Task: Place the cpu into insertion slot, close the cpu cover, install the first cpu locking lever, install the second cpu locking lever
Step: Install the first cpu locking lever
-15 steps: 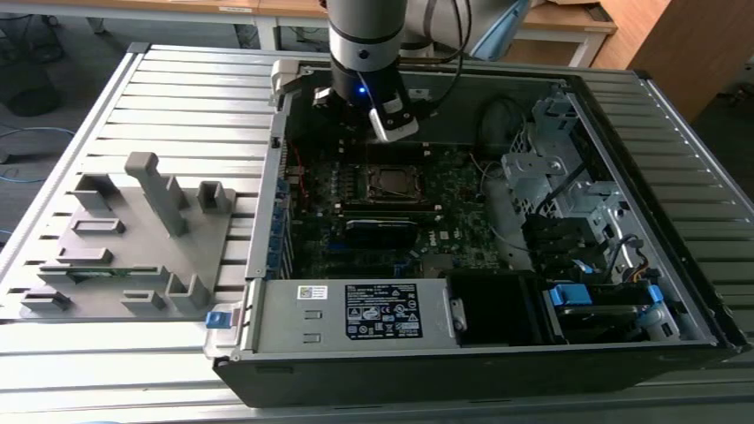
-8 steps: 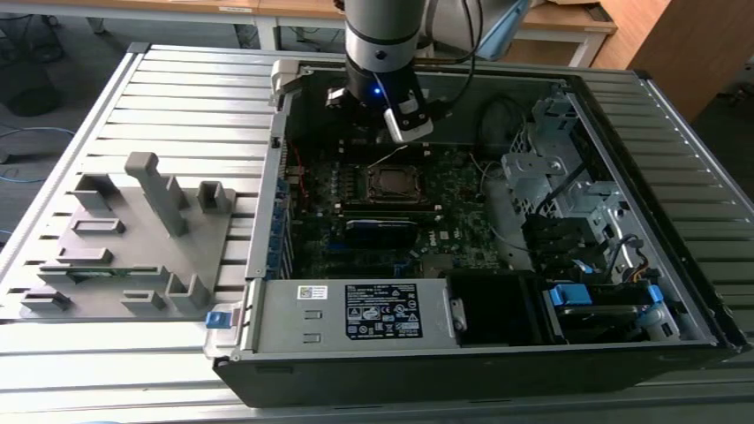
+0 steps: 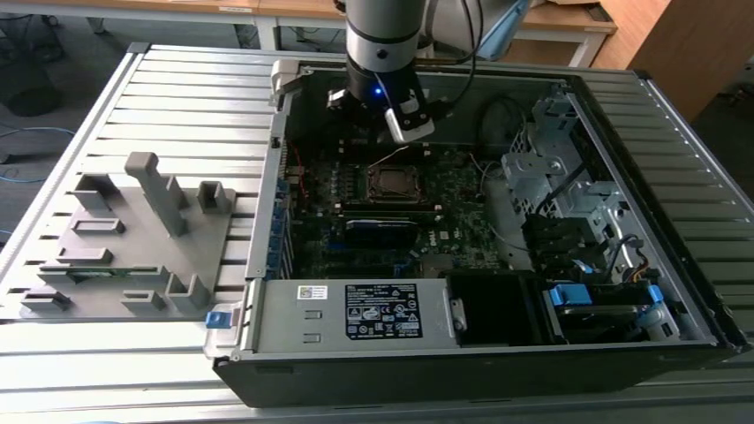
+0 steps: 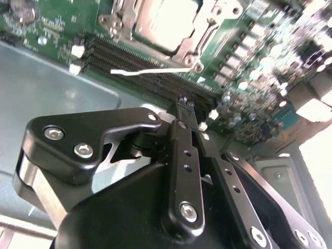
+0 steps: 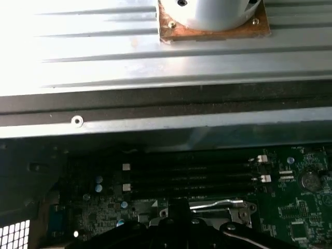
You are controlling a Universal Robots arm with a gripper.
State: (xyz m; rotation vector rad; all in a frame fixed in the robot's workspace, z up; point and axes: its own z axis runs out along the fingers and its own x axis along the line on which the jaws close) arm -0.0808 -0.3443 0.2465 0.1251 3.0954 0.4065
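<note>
In the second wrist view the hand (image 4: 185,104) sits in the lower foreground. Its two black fingers (image 4: 179,150) are drawn tight together with nothing between them, so it carries no part. Just past the fingertips, at mid frame, run the dark memory slots (image 4: 155,83). Across them lies a thin bright rod, judged to be a cpu locking lever (image 4: 150,70). It lies out beside the socket rather than tucked along its edge, so it reads as not yet latched, though its catch cannot be made out. Farther off, at the upper centre of the frame, the cpu (image 4: 166,21) shows its pale metal top, and the cpu cover (image 4: 193,42) frames it and appears lowered flat. In the exterior view the insertion slot (image 3: 373,183) lies at the centre of the frame inside the open computer case (image 3: 659,115), which rests on the slatted counter (image 3: 94,106). The hand hangs just beyond the slot, clear of it. Judgement: seating the cpu and closing the cover appear done, one lever looks outstanding, and the state of the other lever cannot be told.
</note>
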